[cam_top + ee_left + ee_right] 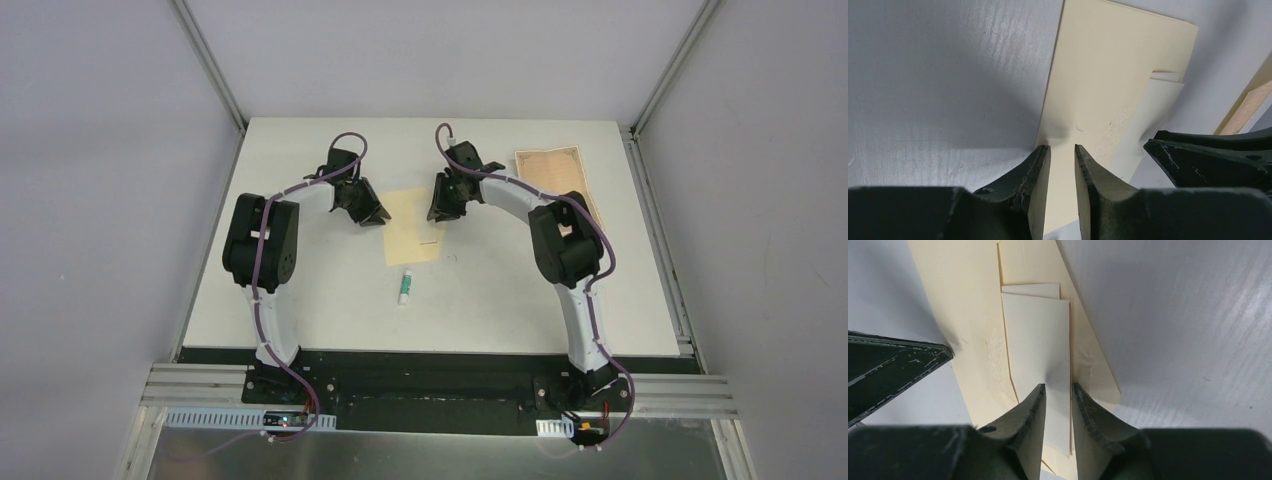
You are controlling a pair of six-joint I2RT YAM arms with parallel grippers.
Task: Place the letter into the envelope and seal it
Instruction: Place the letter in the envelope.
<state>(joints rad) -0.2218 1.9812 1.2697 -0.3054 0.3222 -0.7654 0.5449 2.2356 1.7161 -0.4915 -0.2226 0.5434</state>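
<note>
The left jaws are slightly open over the envelope point(1098, 75) at its edge on the counter point(948, 75); the right jaws are slightly open at the letter point(1038, 335), which seems partly tucked inside it.

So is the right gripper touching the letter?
Touching. The right wrist view shows the right gripper slightly open at the letter's long edge, the paper flat there.
</note>
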